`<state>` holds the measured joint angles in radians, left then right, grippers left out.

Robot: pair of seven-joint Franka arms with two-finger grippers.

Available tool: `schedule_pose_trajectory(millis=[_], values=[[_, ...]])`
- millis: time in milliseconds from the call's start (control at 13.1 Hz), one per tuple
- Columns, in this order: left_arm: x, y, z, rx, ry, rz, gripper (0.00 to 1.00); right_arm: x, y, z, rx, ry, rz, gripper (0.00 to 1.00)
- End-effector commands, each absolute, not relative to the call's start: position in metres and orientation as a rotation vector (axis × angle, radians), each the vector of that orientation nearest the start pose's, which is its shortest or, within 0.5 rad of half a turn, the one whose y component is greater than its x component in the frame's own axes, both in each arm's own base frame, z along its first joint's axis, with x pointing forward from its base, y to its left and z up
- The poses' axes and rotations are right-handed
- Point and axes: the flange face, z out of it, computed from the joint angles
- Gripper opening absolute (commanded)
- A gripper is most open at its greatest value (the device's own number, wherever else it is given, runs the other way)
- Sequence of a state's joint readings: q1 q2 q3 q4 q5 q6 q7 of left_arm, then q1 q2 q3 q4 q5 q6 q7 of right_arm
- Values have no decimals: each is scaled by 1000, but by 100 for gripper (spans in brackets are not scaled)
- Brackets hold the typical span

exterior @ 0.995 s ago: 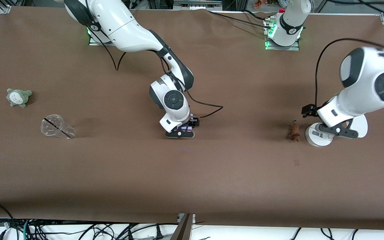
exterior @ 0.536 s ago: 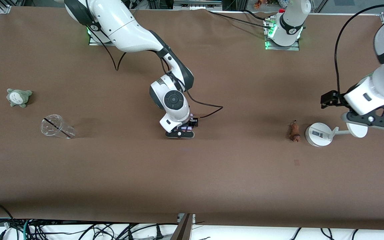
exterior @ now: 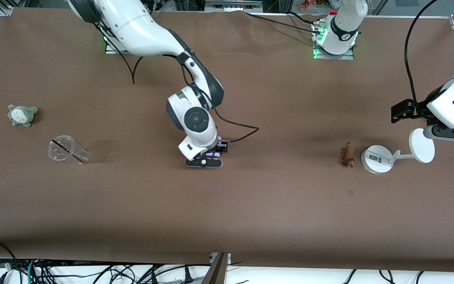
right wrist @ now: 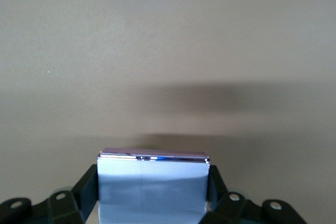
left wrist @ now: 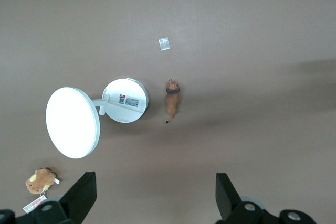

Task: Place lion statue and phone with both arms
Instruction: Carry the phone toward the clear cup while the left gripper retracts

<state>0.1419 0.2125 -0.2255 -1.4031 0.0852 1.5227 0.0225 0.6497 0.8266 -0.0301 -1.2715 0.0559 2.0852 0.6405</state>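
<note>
Phone (right wrist: 152,184) sits pinched between the fingers of the right end effector (exterior: 205,159), held by its two long edges low over the middle of the desk (exterior: 250,205). In the right wrist view its pale lavender face fills the gap between the pads, with a shiny, darker rim at the free end. It looks stiff, flat and smooth, so I judge it light but slippery; a grip across the narrow width, as here, seems the safest hold, and it should be lowered flat, since a hard glossy slab may chip or skid if dropped.

The lion (exterior: 347,156) lies on the desk toward the left arm's end, just beside the round base of a white stand (exterior: 374,159), apart from it by a thin gap. The left end effector (left wrist: 152,203) hangs in the air over the area around the stand's disc, fingers spread wide and holding nothing; in the left wrist view the lion (left wrist: 172,99) lies well out ahead of the fingertips. The figurine is tiny, rigid and likely very light, with a thin tail that could snap, so the body's middle, across its narrow width, is the place to take it.

Also on the desk: a small paper scrap (left wrist: 164,43), a brown plush (left wrist: 41,180), a grey-green plush (exterior: 22,114) and a tipped clear cup (exterior: 67,150) toward the right arm's end.
</note>
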Motion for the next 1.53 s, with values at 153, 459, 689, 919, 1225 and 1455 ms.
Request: schedule_pose_trajectory(millis=[153,459,689,919,1225,1455], values=[[588,-28,595,-3059,103,87,100,626,343,378,-3205,-28,118,10],[561,-27,585,-3070,106,-10,100,634,226,429,-3222,-206,143,7],[561,-29,583,-3090,113,31,100,641,157,427,-3200,-252,180,7],[561,-30,585,-3098,108,27,100,646,109,381,-3203,-285,119,7],[560,-30,585,-3106,102,34,100,643,83,312,-3191,-288,49,7],[559,-30,584,-3108,97,53,100,646,70,266,-3120,-281,46,7]])
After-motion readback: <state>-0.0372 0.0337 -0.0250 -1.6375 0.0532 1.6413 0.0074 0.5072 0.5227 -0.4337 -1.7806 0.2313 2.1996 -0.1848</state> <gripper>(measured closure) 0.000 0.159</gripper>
